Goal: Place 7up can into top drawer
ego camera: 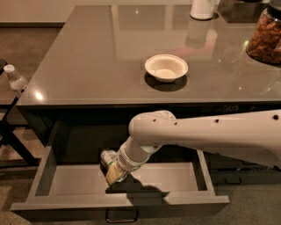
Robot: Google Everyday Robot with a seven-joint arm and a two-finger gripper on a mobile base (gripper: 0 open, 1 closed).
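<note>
The top drawer (70, 178) stands pulled open below the counter, with a light grey inside and a metal bar handle on its front. My gripper (113, 170) reaches down into it from the right, at its middle. It is opening around the 7up can (108, 157), a small silvery can with a shiny end, tilted just above the drawer floor. The white arm (206, 136) hides the drawer's back right part.
A white bowl (166, 68) sits on the grey counter (88, 57). A jar of nuts (265, 37) stands at the far right and a white container (203, 9) at the back. A clear bottle with a white cap (14, 80) is at the left edge.
</note>
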